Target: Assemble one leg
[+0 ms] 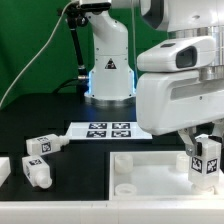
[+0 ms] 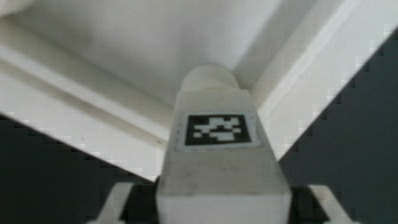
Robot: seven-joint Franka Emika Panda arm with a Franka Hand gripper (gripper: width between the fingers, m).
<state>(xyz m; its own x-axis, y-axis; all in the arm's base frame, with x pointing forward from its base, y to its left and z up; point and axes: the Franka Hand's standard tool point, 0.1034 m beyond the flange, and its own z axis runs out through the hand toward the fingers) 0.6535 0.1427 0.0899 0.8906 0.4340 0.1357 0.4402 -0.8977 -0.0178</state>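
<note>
My gripper (image 1: 205,150) is shut on a white leg (image 1: 207,163) with a black-and-white tag and holds it upright over the right part of the white tabletop (image 1: 150,178). In the wrist view the held leg (image 2: 217,130) runs out from between my fingers (image 2: 128,202), its rounded tip pointing at a corner of the tabletop's raised rim (image 2: 107,110). Two more legs (image 1: 38,146) (image 1: 38,171) lie on the black table at the exterior view's left.
The marker board (image 1: 105,129) lies flat behind the tabletop, in front of the arm's base (image 1: 108,70). A white part (image 1: 3,170) shows at the left edge. A green backdrop stands behind.
</note>
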